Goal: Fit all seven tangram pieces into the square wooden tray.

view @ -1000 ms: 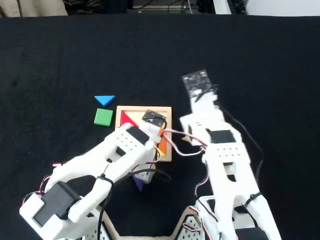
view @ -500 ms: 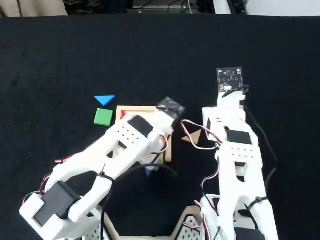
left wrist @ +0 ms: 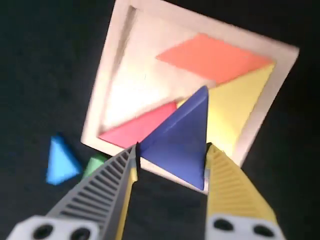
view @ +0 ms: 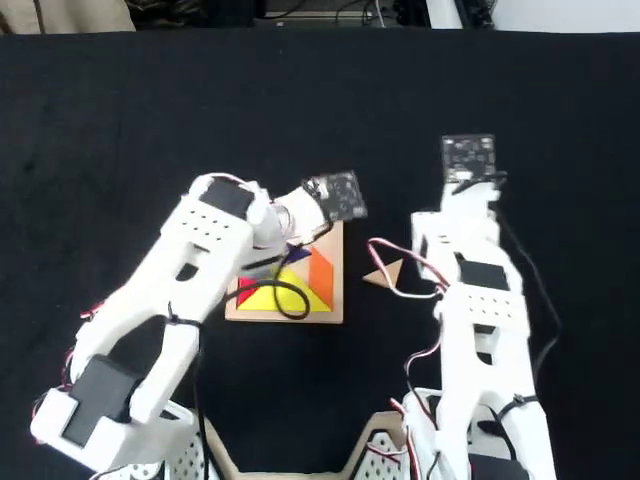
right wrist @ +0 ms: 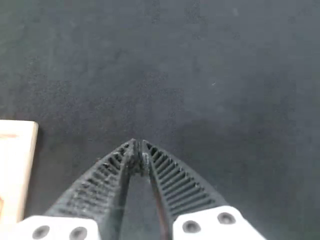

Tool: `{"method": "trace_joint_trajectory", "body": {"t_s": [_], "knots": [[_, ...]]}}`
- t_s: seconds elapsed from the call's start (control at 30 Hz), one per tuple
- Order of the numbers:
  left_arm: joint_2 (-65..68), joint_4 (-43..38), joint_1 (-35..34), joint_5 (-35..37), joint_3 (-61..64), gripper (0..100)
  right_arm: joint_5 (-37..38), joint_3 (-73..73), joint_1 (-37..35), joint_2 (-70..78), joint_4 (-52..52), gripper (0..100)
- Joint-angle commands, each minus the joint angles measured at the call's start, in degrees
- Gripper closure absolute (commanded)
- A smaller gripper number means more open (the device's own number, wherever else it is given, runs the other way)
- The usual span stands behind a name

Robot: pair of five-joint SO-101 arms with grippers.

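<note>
A: What does the piece in hand look like?

B: A dark blue triangle [left wrist: 180,137], flat and solid-coloured. The left gripper [left wrist: 172,149] has its fingers [left wrist: 107,192] clamped on two of its edges, one grey and one yellow.

A: Where is it?

B: Over the wooden tray [left wrist: 96,102], above the rim nearest the wrist. One corner points inward to where the coloured pieces meet. I cannot tell whether it touches the tray.

A: What lies in the tray?

B: An orange parallelogram [left wrist: 215,57] along one side, a yellow triangle [left wrist: 237,107] next to it in a corner, and a red piece [left wrist: 135,134] partly covered by the blue triangle. The rest of the floor is bare pale wood.

A: And outside it?

B: A light blue triangle [left wrist: 60,160] and a green piece [left wrist: 94,164] sit close together on the black desk [right wrist: 200,60], near one tray corner. A tan triangle [view: 385,272] lies just beside the tray, on the right arm's side.

A: The right gripper [right wrist: 137,152]?

B: Its fingers are pressed together with nothing between them, above the desk, off the tray's edge.
</note>
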Motion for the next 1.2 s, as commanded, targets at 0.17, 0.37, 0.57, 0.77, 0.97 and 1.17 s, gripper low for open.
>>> {"method": "trace_joint_trajectory", "body": {"t_s": [0.17, 0.37, 0.57, 0.77, 0.97, 1.17], "knots": [[10.4, -3.3, 2.2, -28.0, -11.9, 83, -0.7, -1.2, 9.5, -1.4, -5.2, 98.6], [25.5, -2.0, 5.7, -30.2, -27.7, 83, -0.7, -1.2, 9.7, -1.4, -5.2, 98.6], [37.1, 9.8, 6.8, -30.5, -46.5, 83, -0.7, -1.2, 9.6, -1.4, -5.2, 98.6], [45.8, 16.3, 6.1, -28.0, -60.5, 73, -0.7, -1.2, 9.6, -1.4, -5.2, 98.6], [50.6, 22.5, 5.0, -24.4, -73.0, 69, -0.7, -1.2, 9.4, -1.4, -5.1, 98.6], [51.6, 31.1, 3.9, -24.3, -82.4, 69, -0.7, -1.2, 9.4, -1.4, -5.0, 98.6]]}}
